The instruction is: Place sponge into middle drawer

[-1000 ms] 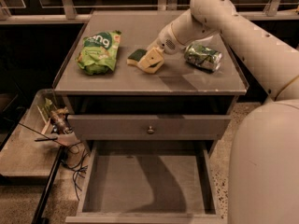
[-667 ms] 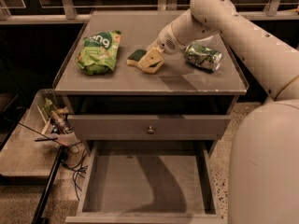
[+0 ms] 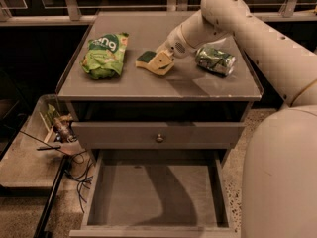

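Observation:
The sponge, dark green over pale yellow foam, lies on the cabinet top near its middle. My gripper is down at the sponge's right side, touching or nearly touching it, and hides part of it. My arm reaches in from the right. The middle drawer stands pulled open below the cabinet front, wide and shallow with a bare grey floor.
A light-green snack bag lies left of the sponge. A crushed green can lies right of my gripper. A shut narrow drawer front with a round knob sits above the open drawer. A low shelf with clutter and cables stands at the left.

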### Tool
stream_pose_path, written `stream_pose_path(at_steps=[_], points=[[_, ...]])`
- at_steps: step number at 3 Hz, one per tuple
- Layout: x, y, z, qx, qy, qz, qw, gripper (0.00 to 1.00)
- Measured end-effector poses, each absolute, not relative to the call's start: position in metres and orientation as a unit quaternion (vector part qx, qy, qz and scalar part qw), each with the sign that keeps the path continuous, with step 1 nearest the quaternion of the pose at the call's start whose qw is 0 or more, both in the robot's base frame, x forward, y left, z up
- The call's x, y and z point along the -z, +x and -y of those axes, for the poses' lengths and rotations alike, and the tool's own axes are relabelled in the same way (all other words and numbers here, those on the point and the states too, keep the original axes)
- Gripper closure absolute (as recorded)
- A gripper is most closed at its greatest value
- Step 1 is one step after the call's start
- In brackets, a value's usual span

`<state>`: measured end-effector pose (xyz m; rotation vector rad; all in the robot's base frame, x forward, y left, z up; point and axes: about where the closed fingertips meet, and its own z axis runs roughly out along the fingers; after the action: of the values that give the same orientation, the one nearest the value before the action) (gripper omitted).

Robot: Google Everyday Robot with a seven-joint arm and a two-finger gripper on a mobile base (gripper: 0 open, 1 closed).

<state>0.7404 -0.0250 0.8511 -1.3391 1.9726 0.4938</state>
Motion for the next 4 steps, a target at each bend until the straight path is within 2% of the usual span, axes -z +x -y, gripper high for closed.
stream_pose_path(at_steps=[2, 4], points=[[-0.853, 0.736, 0.033, -0.19, -0.51, -0.763, 0.348, 1.0], [-0.887, 0.709, 0.049, -0.187, -0.507, -0.747, 0.387, 1.0]])
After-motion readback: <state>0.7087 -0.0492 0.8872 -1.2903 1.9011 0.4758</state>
